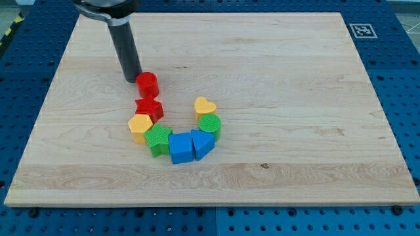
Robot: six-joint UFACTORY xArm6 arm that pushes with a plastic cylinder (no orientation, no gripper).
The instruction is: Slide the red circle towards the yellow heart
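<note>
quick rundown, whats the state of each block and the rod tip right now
my tip: down on the board, just to the view's left of the red circle, touching or nearly so
red circle: upright, top of the chain
red star: flat, below the red circle
yellow hexagon: against the red star
green star: in the chain
blue cube: chain's bottom
blue triangle: beside the blue cube
green circle: under the yellow heart
yellow heart: chain's right end

Single view, high angle, looking down across whole board
</note>
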